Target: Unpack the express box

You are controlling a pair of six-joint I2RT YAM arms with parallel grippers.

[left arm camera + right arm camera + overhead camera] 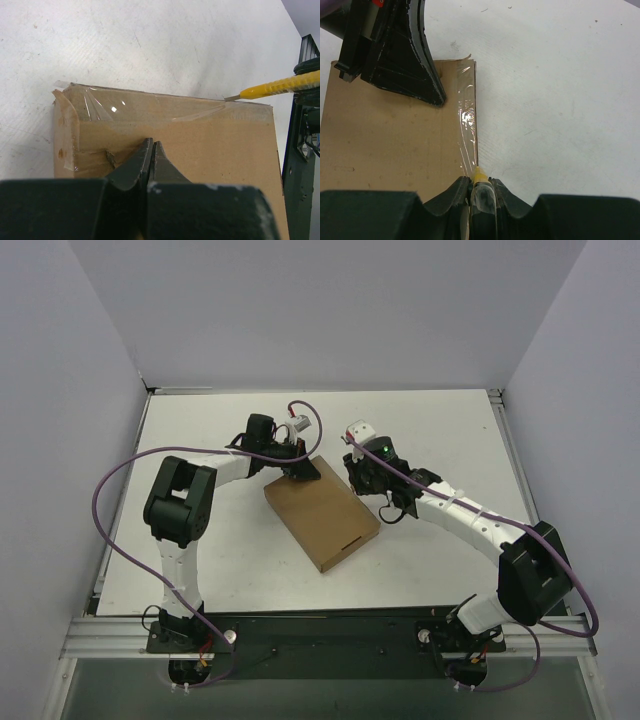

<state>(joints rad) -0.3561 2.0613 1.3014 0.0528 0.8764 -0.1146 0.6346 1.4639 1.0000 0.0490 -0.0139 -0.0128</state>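
The left gripper (pixel 152 146) has its two fingers pressed tight together, with nothing between them. Their tips point down at the top of the express box (pixel 322 512), near its far end, and seem to rest on it.

The right gripper (pixel 480 182) has its fingers closed on a yellow knife (pixel 280 85). The small grey blade (pixel 231 98) meets the far edge of the box partway along.

A strip of clear tape (pixel 466 112) runs along that far edge and folds over it. It is shiny and wrinkled. At one corner, the tape and card look a bit torn and lifted.

The box lies flat and shut in the middle of the white table (pixel 450 430), turned at a slant. The two grippers are near each other at the same end of the box, but they do not touch.

There is lots of bare table all around the box. The grey walls (pixel 80 360) stand well away from it.

From above, the knife is too small to see, because the right gripper hides it. In the right wrist view, the fingers cover most of the knife and only its yellow tip shows. The near part of the box is cut off in both wrist views.
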